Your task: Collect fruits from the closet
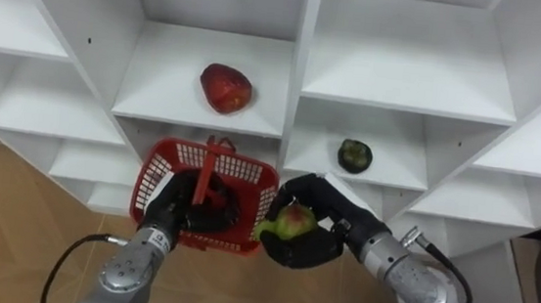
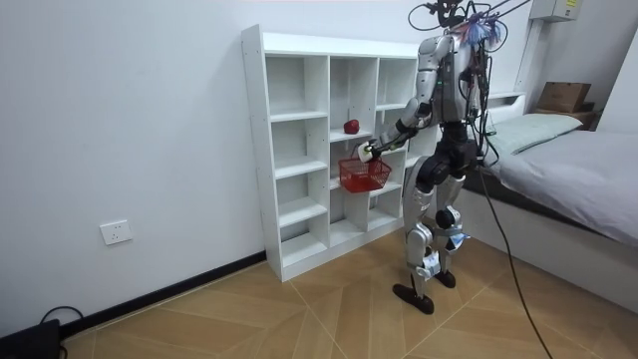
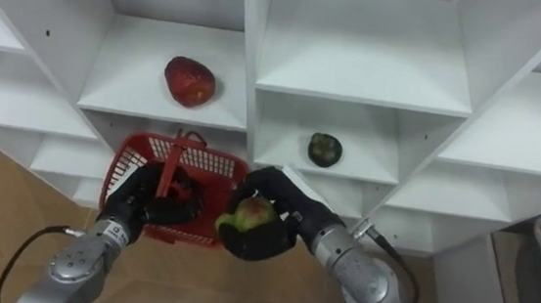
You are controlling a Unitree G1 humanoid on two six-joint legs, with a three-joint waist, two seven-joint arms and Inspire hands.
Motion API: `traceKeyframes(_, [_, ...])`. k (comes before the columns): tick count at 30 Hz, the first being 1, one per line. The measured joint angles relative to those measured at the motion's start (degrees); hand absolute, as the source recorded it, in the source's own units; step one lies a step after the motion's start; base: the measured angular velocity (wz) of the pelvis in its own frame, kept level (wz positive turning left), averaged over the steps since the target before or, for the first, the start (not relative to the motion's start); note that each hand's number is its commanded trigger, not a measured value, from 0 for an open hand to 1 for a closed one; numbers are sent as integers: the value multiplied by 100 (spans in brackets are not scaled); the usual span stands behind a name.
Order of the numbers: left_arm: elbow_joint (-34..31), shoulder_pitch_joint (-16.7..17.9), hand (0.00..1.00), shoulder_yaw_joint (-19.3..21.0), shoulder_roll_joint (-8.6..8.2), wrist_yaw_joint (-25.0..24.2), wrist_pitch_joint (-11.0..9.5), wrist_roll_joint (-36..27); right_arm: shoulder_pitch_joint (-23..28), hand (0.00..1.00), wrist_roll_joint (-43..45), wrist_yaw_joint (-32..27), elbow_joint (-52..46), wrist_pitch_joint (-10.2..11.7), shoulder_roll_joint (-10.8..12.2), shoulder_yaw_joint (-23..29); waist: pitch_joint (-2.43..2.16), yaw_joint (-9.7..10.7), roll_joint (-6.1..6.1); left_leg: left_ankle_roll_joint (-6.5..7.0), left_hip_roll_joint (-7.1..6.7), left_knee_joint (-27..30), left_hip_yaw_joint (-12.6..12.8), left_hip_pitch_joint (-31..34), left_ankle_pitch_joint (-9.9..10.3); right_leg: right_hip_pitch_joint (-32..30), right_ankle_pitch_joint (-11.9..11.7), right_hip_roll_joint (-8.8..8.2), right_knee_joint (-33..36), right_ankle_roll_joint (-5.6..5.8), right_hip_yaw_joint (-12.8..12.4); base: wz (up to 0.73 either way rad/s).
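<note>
Standing close before the white closet (image 1: pixel 302 66). Clenching the left robot hand (image 1: pixel 179 204) round the handle of the red basket (image 1: pixel 249 174), hiding much of its inside. Grasping a green-and-red fruit (image 1: pixel 294 222) in the right robot hand (image 1: pixel 313 251), just beside the basket's right rim. Facing a red fruit (image 1: pixel 225 88) lying on one shelf and a dark green fruit (image 1: pixel 355 156) on another, lower right.

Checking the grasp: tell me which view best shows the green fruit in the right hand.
Right eye view: the green fruit sits close up, top bare between the right hand's curled fingers, beside the left hand's red basket. The left eye view shows nearly the same; the room view, a speck.
</note>
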State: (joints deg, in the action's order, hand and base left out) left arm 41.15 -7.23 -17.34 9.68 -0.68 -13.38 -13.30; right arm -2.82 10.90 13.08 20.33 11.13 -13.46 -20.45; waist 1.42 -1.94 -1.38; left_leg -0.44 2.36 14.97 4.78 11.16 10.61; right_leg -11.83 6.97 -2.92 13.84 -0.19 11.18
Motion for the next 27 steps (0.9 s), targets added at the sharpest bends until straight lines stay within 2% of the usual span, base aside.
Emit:
traceKeyframes(8, [-15,-3,100,-100,6,-378,-4,-63,-121,100,123,-258,268,0,8,-85,0,-5,65,4,2,70,-18,171,-3,-150,-10,-1,22,-1,0,0])
traceKeyframes(21, [113,49,100,-103,-25,-731,-4,-62,-661,100,518,-438,762,4,22,-82,3,-39,78,13,1,91,-4,340,-20,-356,-14,-15,121,-8,-2,-1])
traceKeyframes(27, [175,60,100,-163,-29,-913,-2,-61,-684,100,516,-537,820,3,20,-84,8,-81,70,14,-3,153,-5,429,-21,-452,-12,-39,186,-10,12,0])
